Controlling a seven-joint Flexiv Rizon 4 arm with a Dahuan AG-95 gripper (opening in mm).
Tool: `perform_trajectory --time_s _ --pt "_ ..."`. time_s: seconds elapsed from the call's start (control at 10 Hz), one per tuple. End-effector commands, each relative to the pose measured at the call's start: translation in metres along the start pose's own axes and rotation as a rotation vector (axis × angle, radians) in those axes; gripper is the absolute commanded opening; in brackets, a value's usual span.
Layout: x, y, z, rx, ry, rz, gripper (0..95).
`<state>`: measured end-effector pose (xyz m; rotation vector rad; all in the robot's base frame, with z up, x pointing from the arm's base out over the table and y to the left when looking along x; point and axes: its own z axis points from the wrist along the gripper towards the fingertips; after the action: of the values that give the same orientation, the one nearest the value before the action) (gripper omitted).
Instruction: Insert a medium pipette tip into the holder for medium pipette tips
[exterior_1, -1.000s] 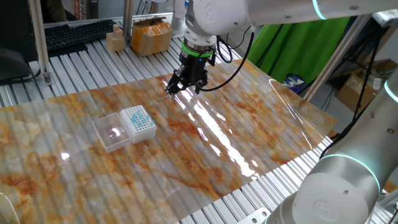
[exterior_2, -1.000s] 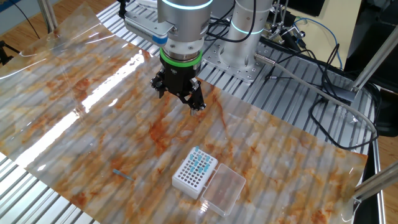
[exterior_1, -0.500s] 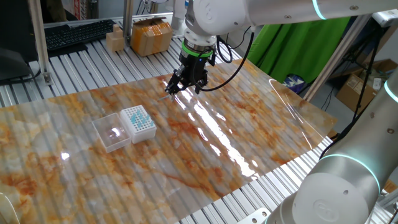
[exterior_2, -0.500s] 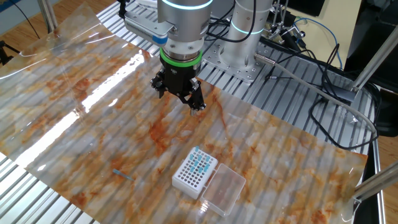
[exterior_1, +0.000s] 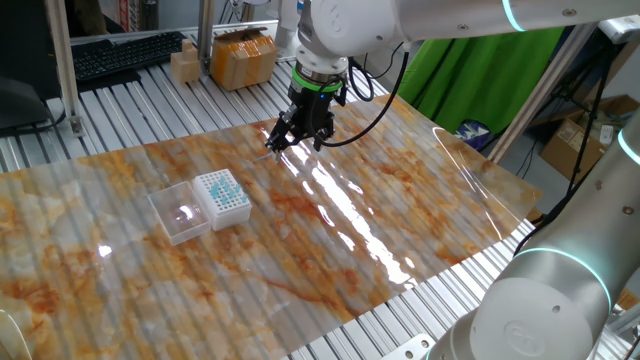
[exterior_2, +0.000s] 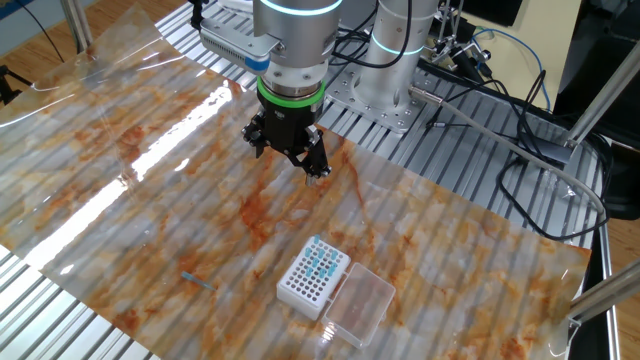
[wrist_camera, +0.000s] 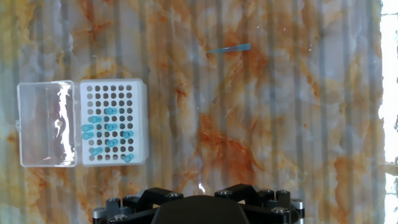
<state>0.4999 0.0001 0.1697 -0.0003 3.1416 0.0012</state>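
Observation:
The medium pipette tip (wrist_camera: 230, 48) is a thin pale-blue sliver lying flat on the marbled sheet; it also shows in the other fixed view (exterior_2: 197, 281) near the front edge. The holder for medium pipette tips (exterior_2: 313, 278) is a small white box with a hole grid and several teal tips in it, its clear lid (exterior_2: 360, 304) open beside it. The holder also shows in both fixed views (exterior_1: 222, 197) and the hand view (wrist_camera: 114, 121). My gripper (exterior_2: 287, 158) hangs above the sheet, well away from both, open and empty. The hand view shows only its black body (wrist_camera: 199, 208).
The marbled plastic sheet (exterior_2: 150, 180) covers a slatted metal table. Cardboard boxes (exterior_1: 243, 57) and a keyboard (exterior_1: 125, 55) sit beyond the far edge. The arm's own base (exterior_2: 400, 60) and cables (exterior_2: 520, 150) stand behind the gripper.

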Motion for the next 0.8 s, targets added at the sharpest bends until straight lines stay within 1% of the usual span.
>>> perform_trajectory --time_s 0.1,0.2,0.8 --pt "-0.0001 -0.0001 -0.0003 0.001 0.0 0.0 95.0" --pt "-0.0001 -0.0001 -0.0003 -0.15 -0.014 0.184 0.0" --pt "0.0003 0.0 -0.0001 -0.151 -0.013 0.185 0.0"
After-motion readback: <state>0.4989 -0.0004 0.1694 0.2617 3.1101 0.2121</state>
